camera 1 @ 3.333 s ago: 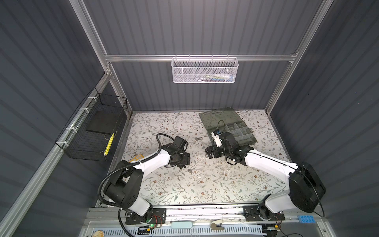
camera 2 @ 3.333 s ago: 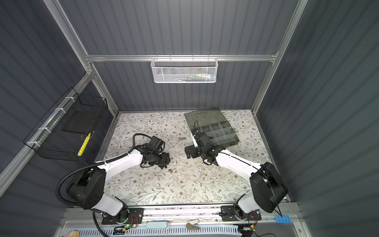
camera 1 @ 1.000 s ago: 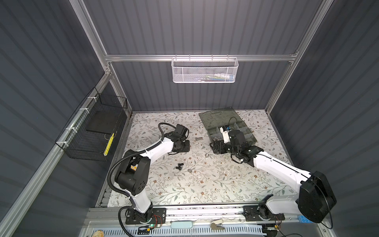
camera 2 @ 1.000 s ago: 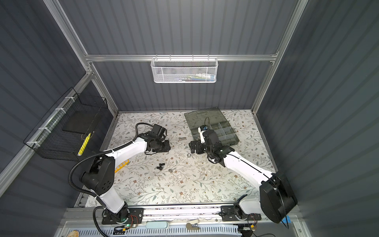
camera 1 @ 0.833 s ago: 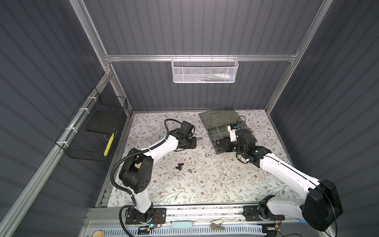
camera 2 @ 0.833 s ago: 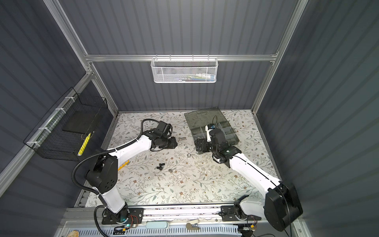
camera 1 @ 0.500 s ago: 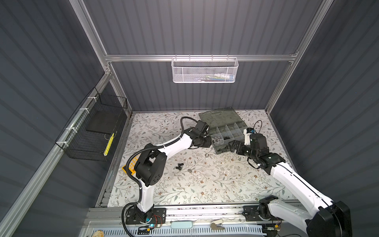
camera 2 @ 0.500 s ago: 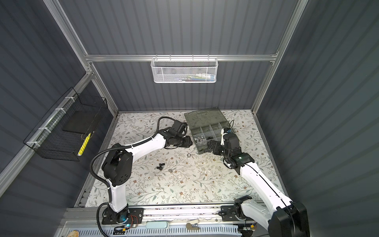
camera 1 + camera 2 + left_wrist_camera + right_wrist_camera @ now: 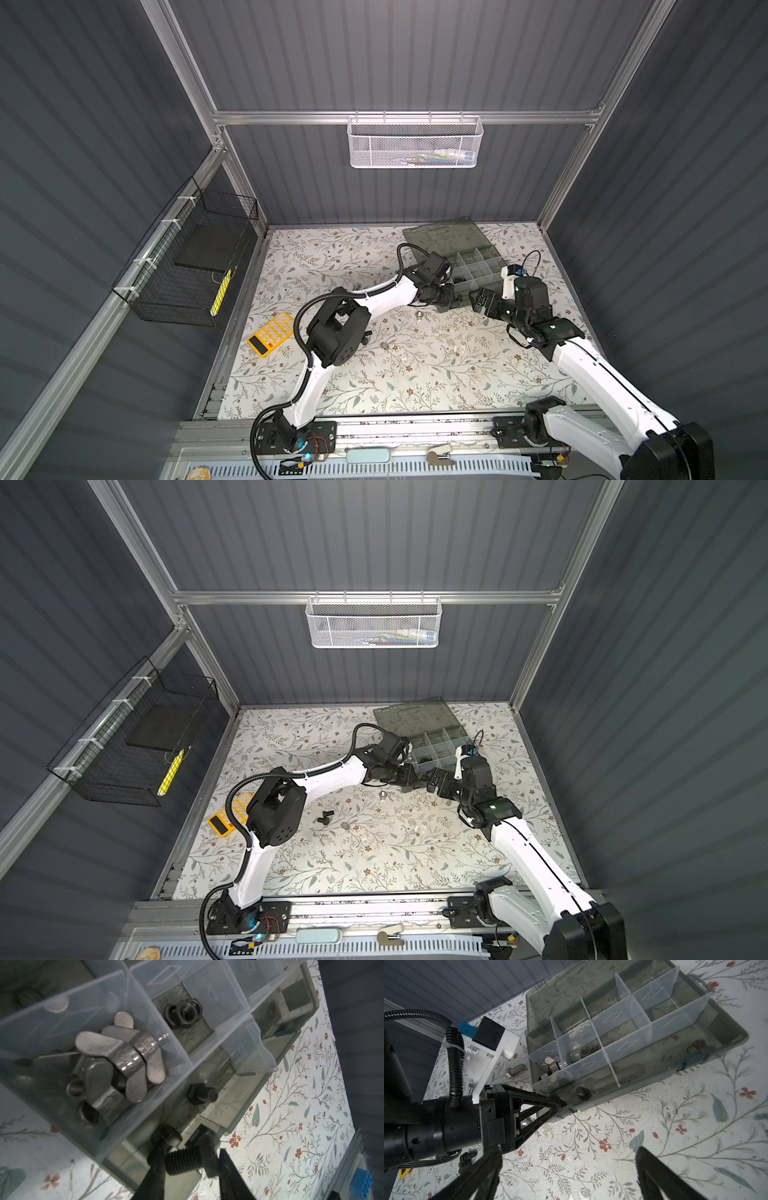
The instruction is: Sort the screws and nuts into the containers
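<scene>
Left gripper (image 9: 191, 1155), jaws narrowed on a black screw (image 9: 178, 1164), hangs over the near edge of the organizer case (image 9: 482, 259), right of centre in both top views. Right gripper (image 9: 564, 1169) gapes wide, empty. The screw likely handles light, rigid, slick; pinch end to end, between head and shank tip.
</scene>
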Controlling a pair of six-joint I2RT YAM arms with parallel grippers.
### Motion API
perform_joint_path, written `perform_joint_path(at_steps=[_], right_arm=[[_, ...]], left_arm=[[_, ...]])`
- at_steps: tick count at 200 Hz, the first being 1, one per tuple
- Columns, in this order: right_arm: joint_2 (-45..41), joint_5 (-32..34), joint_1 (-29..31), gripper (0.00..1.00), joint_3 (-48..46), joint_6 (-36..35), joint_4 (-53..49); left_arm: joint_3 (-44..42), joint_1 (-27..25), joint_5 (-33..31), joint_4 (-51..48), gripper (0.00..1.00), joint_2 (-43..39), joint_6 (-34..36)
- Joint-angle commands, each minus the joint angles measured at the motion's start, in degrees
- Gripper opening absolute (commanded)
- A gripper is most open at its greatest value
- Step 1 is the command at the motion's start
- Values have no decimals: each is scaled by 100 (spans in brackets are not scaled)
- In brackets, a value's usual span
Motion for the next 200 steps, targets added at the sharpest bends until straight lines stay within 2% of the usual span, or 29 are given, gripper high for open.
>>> perform_joint_path(at_steps=[1,23,56,107,158,200], right_arm=[[9,-102,-50,99,-113,2,167],[42,-155,-77,99,-147,6,242],[82,-182,-103,99,-182,13,301],[-47,-167,-129,99,-148,37,228],[-150,-259,-130,99,22,75,21],[-228,-344,-113,99,146,165,-86]], left_arm=[[215,20,94,-11,42,131,-72],[219,16,70,-51,44,127,-66],[264,15,42,-115,53,97,-37],[339,15,-69,-229,61,-110,50],[188,26,-226,-308,69,-721,192],[-478,156,-186,-115,81,-1470,142]])
